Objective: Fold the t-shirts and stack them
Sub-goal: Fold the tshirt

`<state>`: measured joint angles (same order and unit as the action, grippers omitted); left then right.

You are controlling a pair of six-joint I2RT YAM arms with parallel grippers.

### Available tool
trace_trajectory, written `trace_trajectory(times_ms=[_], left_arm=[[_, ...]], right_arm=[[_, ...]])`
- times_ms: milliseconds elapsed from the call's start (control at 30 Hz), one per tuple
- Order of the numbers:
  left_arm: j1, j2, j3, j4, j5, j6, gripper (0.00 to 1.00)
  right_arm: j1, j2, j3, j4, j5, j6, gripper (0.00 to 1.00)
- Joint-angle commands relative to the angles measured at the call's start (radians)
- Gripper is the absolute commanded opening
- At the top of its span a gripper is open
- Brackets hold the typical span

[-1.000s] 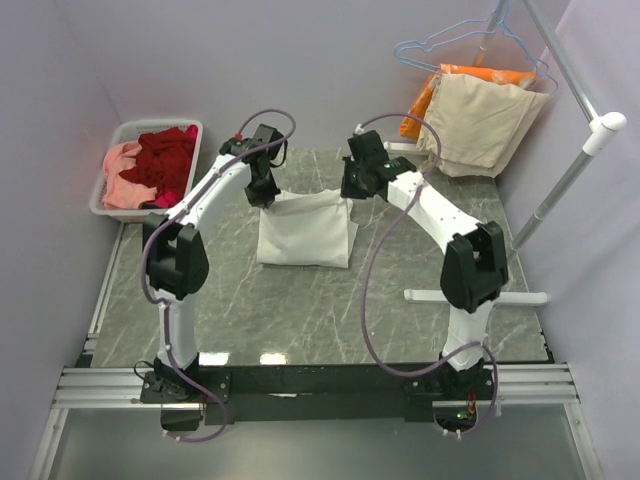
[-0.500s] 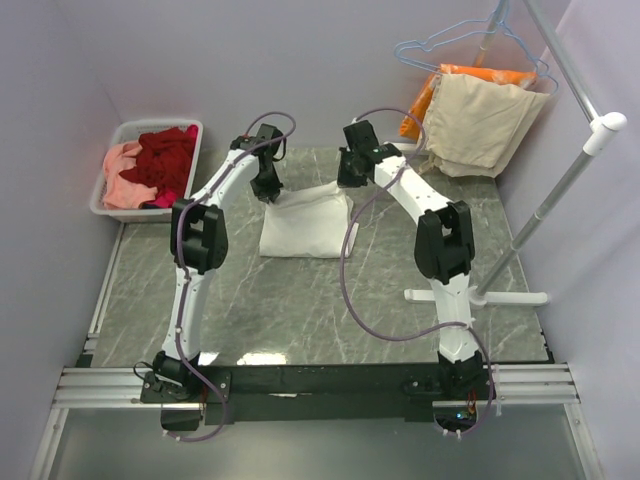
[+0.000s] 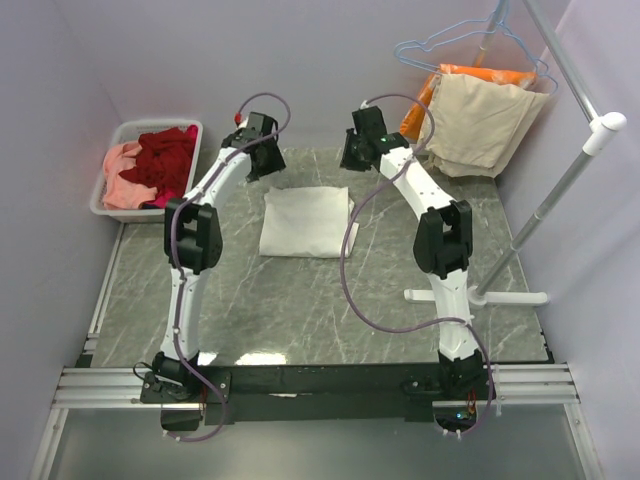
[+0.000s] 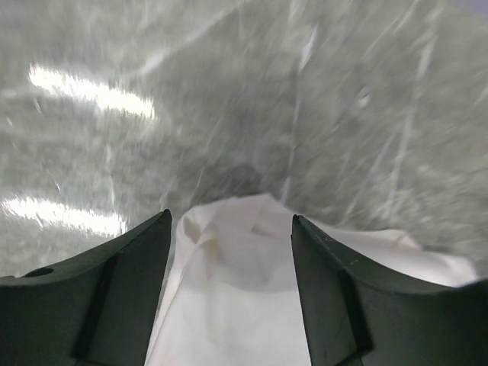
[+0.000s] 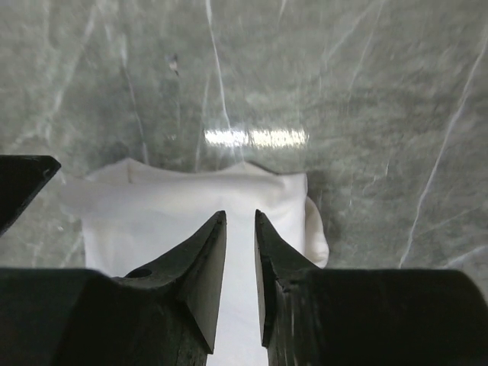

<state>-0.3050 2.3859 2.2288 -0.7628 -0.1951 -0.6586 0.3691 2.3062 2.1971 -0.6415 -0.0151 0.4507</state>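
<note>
A white t-shirt point(image 3: 305, 222) lies folded in a flat rectangle on the marble table point(image 3: 300, 310). My left gripper point(image 3: 262, 160) hovers above and behind its far left corner. In the left wrist view the left gripper point(image 4: 230, 221) is open wide, with the white t-shirt point(image 4: 236, 297) lying loose below the gap. My right gripper point(image 3: 352, 160) hangs over the far right corner. In the right wrist view the right gripper point(image 5: 240, 215) is open by a narrow gap with nothing in it, and the white t-shirt point(image 5: 152, 213) lies beneath. Dark red point(image 3: 165, 160) and salmon pink point(image 3: 122, 178) t-shirts are heaped in a basket.
The white basket point(image 3: 110, 205) stands at the table's back left. A beige cloth point(image 3: 480, 120) and an orange cloth point(image 3: 420, 105) hang from a rack at the back right. The rack's pole point(image 3: 560, 190) slants down to a white foot point(image 3: 475, 296) on the table's right side.
Both grippers have opened, let go of the white t-shirt's far edge and drawn back. The shirt has settled flat.
</note>
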Motion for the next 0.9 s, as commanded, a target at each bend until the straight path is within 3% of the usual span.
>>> trace_trajectory(times_ms=[0, 200, 400, 633, 867], left_arm=[[0.003, -0.155, -0.029, 0.143, -0.020, 0.024, 0.71], [-0.009, -0.183, -0.116, 0.083, 0.098, 0.060, 0.70], [-0.062, -0.255, -0.304, 0.126, 0.163, 0.120, 0.70], [-0.097, -0.195, -0.290, 0.068, 0.097, 0.103, 0.69], [-0.095, -0.087, -0.206, 0.020, -0.068, 0.041, 0.69]], right_arm=[[-0.007, -0.048, 0.030, 0.014, 0.012, 0.005, 0.29], [0.016, -0.132, -0.157, -0.015, -0.014, -0.007, 0.29], [0.043, -0.264, -0.379, 0.028, -0.054, 0.003, 0.29], [0.140, -0.324, -0.525, 0.031, -0.092, 0.005, 0.28], [0.202, -0.304, -0.617, 0.043, -0.138, 0.029, 0.27]])
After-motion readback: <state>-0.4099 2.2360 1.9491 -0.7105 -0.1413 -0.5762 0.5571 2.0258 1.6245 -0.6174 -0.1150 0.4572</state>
